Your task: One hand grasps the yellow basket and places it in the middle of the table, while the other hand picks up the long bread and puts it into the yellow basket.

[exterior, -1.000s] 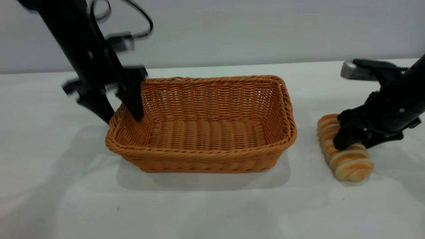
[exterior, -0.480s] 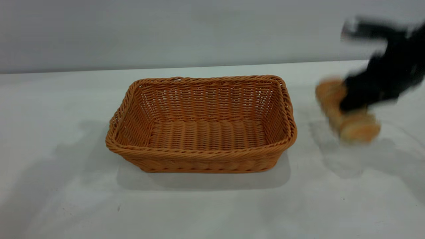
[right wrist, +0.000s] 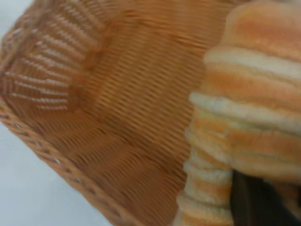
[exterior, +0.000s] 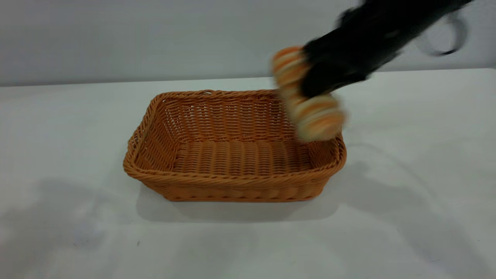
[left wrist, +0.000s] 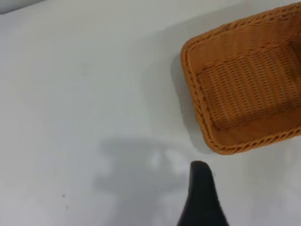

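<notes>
The orange-brown basket [exterior: 232, 182] stands empty in the middle of the white table [exterior: 418, 217]. My right gripper [exterior: 319, 83] is shut on the long bread [exterior: 312, 112] and holds it in the air above the basket's right end, slanting down toward the front. In the right wrist view the striped bread [right wrist: 254, 94] fills the right side of the frame over the basket's woven floor [right wrist: 117, 94], with a dark finger [right wrist: 256, 202] pressed against it. My left gripper [left wrist: 233, 207] is out of the exterior view. Its wrist view shows one black finger [left wrist: 201, 188] over bare table, open and empty, apart from the basket's corner [left wrist: 197, 108].
A grey wall runs behind the table's far edge. Bare tabletop lies left, right and in front of the basket. A small dark speck [exterior: 138, 243] marks the table near the front left.
My right gripper lifted the bread off the table at the right and carried it left and up over the basket's right end. My left arm rose away from the basket's left rim and left the exterior view.
</notes>
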Robot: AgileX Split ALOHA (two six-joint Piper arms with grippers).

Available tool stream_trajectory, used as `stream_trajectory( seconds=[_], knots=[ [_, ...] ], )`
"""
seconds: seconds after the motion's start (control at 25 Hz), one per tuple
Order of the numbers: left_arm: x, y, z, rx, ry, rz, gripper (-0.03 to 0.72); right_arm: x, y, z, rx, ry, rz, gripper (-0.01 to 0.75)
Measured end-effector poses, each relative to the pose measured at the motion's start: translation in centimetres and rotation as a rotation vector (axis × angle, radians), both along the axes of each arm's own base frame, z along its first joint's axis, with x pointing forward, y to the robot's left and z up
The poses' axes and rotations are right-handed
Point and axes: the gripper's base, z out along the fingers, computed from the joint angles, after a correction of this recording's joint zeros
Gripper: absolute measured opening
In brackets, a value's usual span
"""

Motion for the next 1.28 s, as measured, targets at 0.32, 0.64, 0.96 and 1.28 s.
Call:
stream_trajectory(
  seconds=[0.32, 0.64, 0.96, 1.28],
  knots=[
    [-3.2, 0.9, -1.2, 0.039, 0.025, 0.009, 0.576, 1.3, 4.1, -4.6, -0.043, 0.038, 0.099, 0.39],
    [-8.7, 2.8, -5.0, 0.154, 0.086, 0.045, 0.576, -1.6, -2.4, 7.0, -0.066, 0.165, 0.209, 0.685],
    [-16.3, 4.2, -9.6, 0.137, 0.091, 0.078, 0.576, -13.9, -8.1, 17.3, -0.158, 0.069, 0.173, 0.588],
    [-22.1, 5.1, -15.1, 0.121, 0.037, 0.083, 0.575, -25.4, -12.8, 14.6, -0.239, -0.036, 0.011, 0.579]
  ],
)
